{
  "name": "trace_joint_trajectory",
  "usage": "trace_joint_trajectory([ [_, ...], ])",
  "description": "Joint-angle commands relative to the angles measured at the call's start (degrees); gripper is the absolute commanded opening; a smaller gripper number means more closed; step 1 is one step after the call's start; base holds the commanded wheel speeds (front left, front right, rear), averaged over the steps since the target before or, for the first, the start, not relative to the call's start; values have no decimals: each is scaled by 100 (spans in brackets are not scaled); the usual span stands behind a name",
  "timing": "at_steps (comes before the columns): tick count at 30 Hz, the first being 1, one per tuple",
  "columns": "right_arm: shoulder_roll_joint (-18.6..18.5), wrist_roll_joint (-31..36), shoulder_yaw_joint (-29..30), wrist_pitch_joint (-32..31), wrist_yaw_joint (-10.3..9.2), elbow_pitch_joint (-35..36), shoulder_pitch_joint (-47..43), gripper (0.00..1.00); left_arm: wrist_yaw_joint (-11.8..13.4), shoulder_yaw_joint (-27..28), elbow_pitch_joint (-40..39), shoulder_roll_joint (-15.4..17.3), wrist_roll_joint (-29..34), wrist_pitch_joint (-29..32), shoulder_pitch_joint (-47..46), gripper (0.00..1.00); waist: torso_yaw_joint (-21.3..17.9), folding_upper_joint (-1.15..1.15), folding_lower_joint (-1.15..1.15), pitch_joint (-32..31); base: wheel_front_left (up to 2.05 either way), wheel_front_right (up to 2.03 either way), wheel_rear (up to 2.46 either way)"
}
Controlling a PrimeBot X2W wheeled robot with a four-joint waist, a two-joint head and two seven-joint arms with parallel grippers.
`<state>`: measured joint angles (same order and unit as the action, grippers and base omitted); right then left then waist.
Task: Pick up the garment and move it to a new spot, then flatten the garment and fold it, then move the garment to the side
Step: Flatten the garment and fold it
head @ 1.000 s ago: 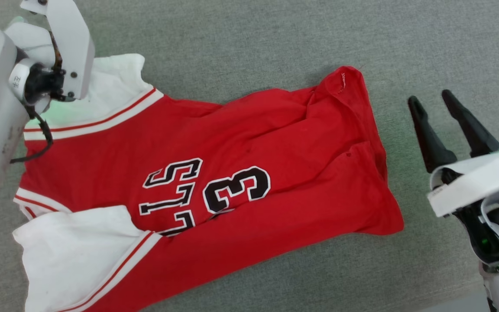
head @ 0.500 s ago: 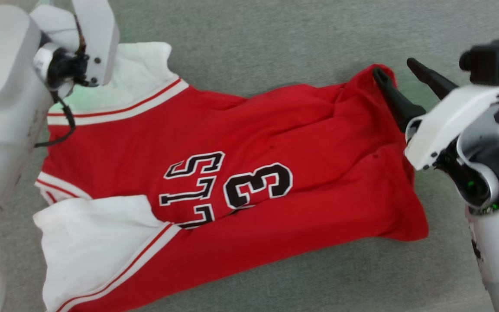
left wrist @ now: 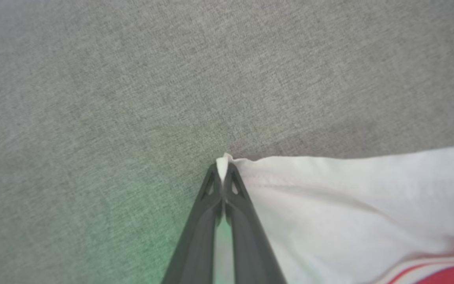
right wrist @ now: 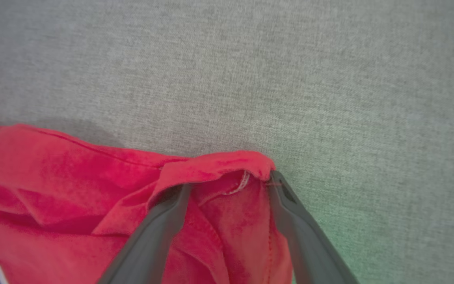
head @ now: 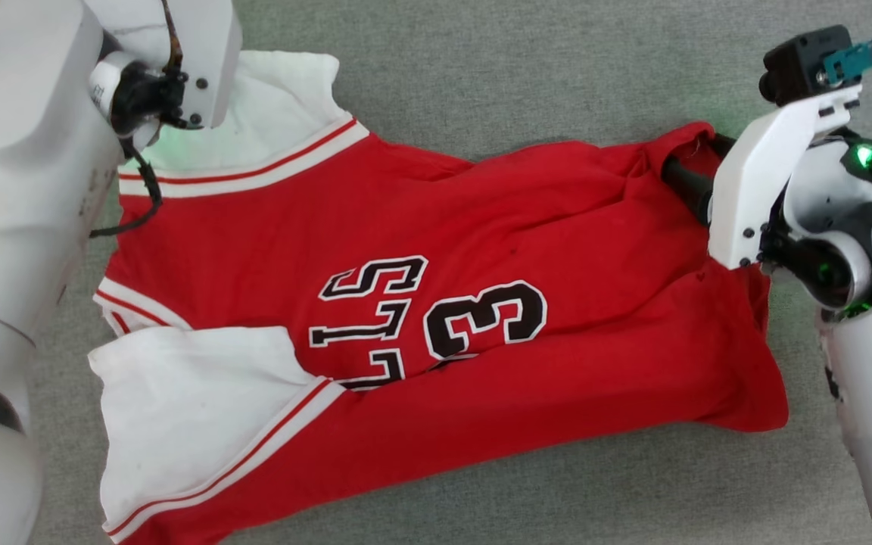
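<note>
Grey woven surface (head: 481, 68) seen from above, with the garment (head: 557, 227) spread across it, collar end to the left, hem to the right, number print uppermost. Creases run along the red body, and the near white sleeve (head: 194, 409) lies folded over it. The left gripper (left wrist: 222, 170) stays closed on the corner of the far white sleeve (left wrist: 349, 197), a tip of white cloth showing between its fingertips. The change lies with the right gripper (right wrist: 227, 185): a second ago it stood well off to the right of the garment, clear of the cloth. It has now swung in to the far hem corner (right wrist: 215, 163), jaws fully apart, its fingers straddling the turned-over hem with nothing yet pinched. By this reading the second far corner is about to be taken, and with both held the garment could be lifted or drawn taut. The closing must catch the fold, not slip past it
</note>
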<state>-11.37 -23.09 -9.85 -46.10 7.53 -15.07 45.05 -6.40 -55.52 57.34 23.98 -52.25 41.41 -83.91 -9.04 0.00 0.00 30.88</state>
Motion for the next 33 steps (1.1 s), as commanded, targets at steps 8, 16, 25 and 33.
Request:
trace_joint_trajectory([
  [8, 72, -80, 21, -682, -10, -334, 112, 0, -39, -102, 319, -39, -32, -78, 147, 0, 103, 0, 0, -4, 0, 0, 0],
  [16, -21, -80, 294, -401, -10, -38, -11, 0, -97, -61, 192, -1, -143, -232, 5, 0, 336, 0, 0, -367, 0, 0, 0],
  [25, -377, -195, 390, -308, -10, 713, -782, 0, -110, -31, -643, 366, -405, -33, 197, 0, 660, 0, 0, -904, 0, 0, 0],
  [33, -711, -365, 510, -471, -10, 1602, -1733, 0, 486, 67, -2633, 1107, -763, 450, 1026, 0, 851, 0, 0, -1264, 0, 0, 0],
])
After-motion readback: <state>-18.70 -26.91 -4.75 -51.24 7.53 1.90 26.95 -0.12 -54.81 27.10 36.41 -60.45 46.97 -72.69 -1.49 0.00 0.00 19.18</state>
